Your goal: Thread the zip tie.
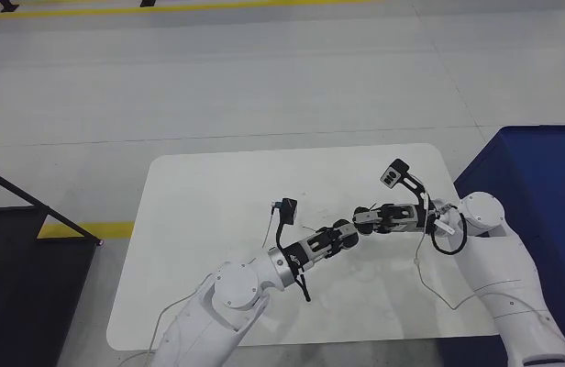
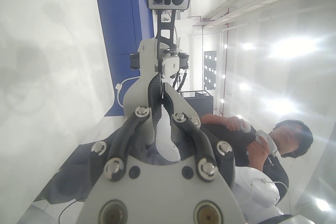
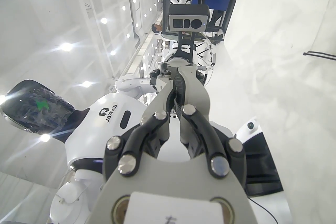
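On the top cam, you've got the white rounded-corner table [image 1: 200, 275] w/ both arms meeting above its ctr. Your L arm comes in from the near-left corner, forearm angled toward the middle. Your R arm comes from the right side, elbow bent, forearm pointing back across the table. L gripper [image 1: 345, 232] & R gripper [image 1: 359, 222] sit nose to nose, tips just beside each other; can't tell if they touch. Tall blue metal cabinet [image 1: 530, 183] stands off the table's right edge; whatever it holds is hidden.

L wrist cam: your L gripper [image 2: 162, 88] has its fingers [image 2: 155, 99] pressed together, ribbed black pad against the grey one, only a hairline slit btwn them. Can't tell whether anything thin is pinched there. R gripper faces it head-on just beyond the tips, its cam on a black bracket, blue cabinet behind.

R wrist cam: R gripper [image 3: 176, 93] is likewise closed, fingers [image 3: 181, 88] squeezed flat together; can't tell if sth is caught btwn them. L gripper sits right in front, tip to tip. Thin black plastic zip tie [image 3: 319, 55] lies flat on the table top, well apart from both grippers, small head end showing, strap running off the frame edge.
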Controlling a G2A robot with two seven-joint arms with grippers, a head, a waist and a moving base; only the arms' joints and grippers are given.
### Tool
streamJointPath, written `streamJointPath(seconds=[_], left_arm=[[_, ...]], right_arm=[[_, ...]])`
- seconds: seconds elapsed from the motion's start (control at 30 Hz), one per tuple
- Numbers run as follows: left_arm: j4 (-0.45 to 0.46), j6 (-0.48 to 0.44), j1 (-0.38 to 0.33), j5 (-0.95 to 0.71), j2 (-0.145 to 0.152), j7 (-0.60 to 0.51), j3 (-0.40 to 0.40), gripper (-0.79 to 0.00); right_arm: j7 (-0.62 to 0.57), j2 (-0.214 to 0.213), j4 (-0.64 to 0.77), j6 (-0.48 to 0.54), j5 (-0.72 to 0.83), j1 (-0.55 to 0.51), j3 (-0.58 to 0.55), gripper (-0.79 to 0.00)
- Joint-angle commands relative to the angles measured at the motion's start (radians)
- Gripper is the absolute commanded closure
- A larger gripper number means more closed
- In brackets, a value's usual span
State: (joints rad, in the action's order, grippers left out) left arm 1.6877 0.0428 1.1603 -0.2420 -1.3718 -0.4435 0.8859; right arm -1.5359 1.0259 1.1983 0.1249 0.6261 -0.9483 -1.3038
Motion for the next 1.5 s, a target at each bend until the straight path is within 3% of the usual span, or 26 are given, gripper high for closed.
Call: streamJointPath(seconds=[0.0, 0.3, 0.5, 0.73, 0.9, 1.3, 1.47], left_arm=[[0.007, -0.003, 0.005, -0.001, 0.001, 0.001, 0.008, -0.785], [0.041, -0.052, 0.059, -0.018, 0.013, 0.05, 0.103, -0.785], [0.041, -0.052, 0.059, -0.018, 0.013, 0.05, 0.103, -0.785], [-0.038, -0.015, 0.044, -0.017, 0.005, 0.128, 0.103, -0.785], [-0.079, -0.024, 0.028, -0.097, -0.004, 0.113, 0.093, -0.785], [-0.079, -0.024, 0.028, -0.097, -0.004, 0.113, 0.093, -0.785], [-0.079, -0.024, 0.028, -0.097, -0.004, 0.113, 0.093, -0.785]], right_arm=[[0.0, -0.002, -0.006, 0.001, -0.002, 0.006, -0.002, 0.0], [0.0, -0.009, -0.062, -0.034, 0.044, 0.047, -0.033, 0.0], [0.011, -0.009, -0.06, -0.032, 0.045, 0.046, -0.036, 0.0], [0.011, -0.009, 0.098, -0.112, 0.133, -0.013, -0.033, 0.0], [0.033, -0.01, 0.238, -0.175, 0.163, -0.059, -0.024, 0.0], [0.033, -0.01, 0.238, -0.175, 0.163, -0.059, -0.024, 0.0], [0.17, -0.008, 0.262, -0.185, 0.135, -0.072, -0.02, 0.0]])
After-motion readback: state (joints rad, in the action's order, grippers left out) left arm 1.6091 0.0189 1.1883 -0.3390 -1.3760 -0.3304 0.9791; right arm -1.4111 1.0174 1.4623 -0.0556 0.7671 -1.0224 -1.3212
